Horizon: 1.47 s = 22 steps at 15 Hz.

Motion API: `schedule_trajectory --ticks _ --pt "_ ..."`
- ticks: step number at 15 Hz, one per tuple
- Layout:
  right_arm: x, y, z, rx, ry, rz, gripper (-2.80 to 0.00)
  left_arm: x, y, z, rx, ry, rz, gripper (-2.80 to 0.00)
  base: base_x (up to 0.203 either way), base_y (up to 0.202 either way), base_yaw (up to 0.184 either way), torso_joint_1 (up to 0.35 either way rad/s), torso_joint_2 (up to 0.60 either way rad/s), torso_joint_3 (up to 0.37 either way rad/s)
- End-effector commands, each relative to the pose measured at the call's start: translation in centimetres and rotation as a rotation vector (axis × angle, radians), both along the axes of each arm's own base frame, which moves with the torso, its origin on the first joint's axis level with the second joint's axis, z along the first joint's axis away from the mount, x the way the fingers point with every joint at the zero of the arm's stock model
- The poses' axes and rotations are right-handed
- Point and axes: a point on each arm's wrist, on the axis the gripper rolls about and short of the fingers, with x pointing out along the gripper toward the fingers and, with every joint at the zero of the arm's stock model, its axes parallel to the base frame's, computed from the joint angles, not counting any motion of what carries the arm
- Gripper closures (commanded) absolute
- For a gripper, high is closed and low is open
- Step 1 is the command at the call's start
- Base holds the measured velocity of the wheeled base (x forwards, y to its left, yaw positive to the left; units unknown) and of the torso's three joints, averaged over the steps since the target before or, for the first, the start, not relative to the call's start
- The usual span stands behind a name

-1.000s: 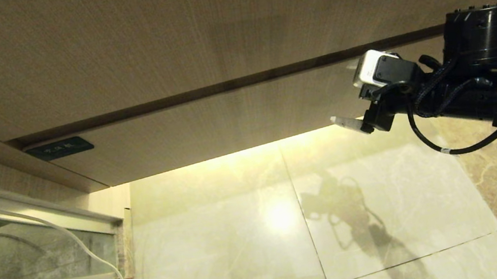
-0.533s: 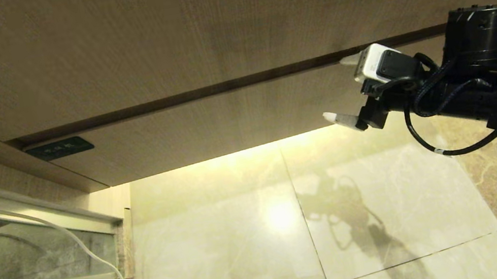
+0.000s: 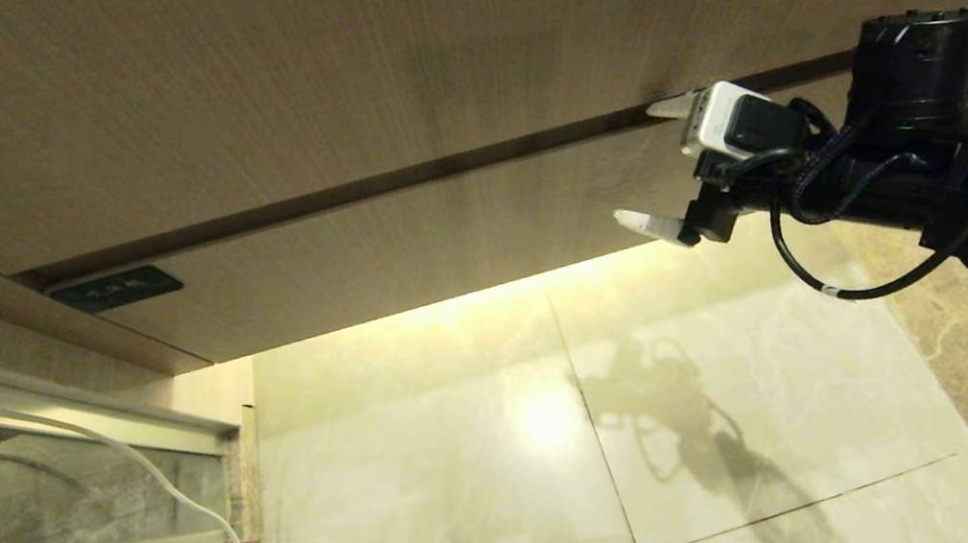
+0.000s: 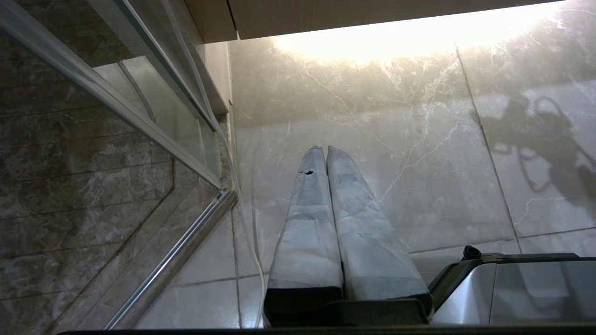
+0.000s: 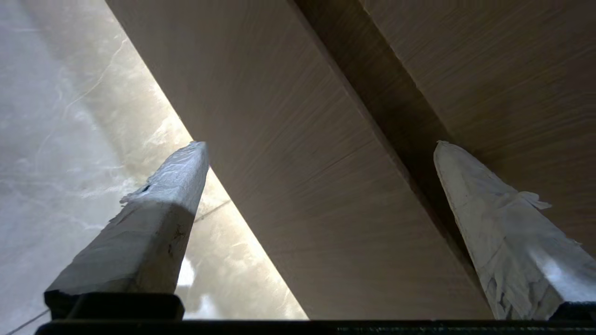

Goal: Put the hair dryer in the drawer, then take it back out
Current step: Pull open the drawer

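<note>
Head view: right end effector [image 3: 656, 171] wide, empty

The right arm [image 3: 933, 161] is matte black, a ribbed cylindrical joint above it, black cables looping beneath. A small white-and-black camera block [image 3: 728, 126] sits by its pincer [image 3: 657, 166], whose tapered fingers [image 5: 158, 204] wear wrinkled pale-grey wrapping.
</note>
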Motion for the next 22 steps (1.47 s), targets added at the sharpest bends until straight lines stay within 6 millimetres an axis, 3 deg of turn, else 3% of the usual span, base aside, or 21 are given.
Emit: schedule_trajectory --ticks 1,9,14,22 --pt "1.2 0.5 -0.6 -0.003 -0.007 0.007 -2.8 0.0 0.0 0.0 0.0 0.001 0.0 0.0 0.0 0.0 0.0 0.0 0.0 0.0" --pt "3.4 1.2 -1.6 -0.007 0.004 -0.006 -2.8 0.0 0.0 0.0 0.0 0.001 0.0 0.0 0.0 0.0 0.0 0.0 0.0 0.0" --pt "4.5 1.6 -3.5 -0.042 0.103 -0.015 -2.8 0.0 0.0 0.0 0.0 0.001 0.0 0.0 0.0 0.0 0.0 0.0 0.0 0.0" --pt "3.0 0.2 -4.0 -0.111 0.301 -0.049 -2.8 0.0 0.0 0.0 0.0 0.001 0.0 0.0 0.0 0.0 0.0 0.0 0.0 0.0"
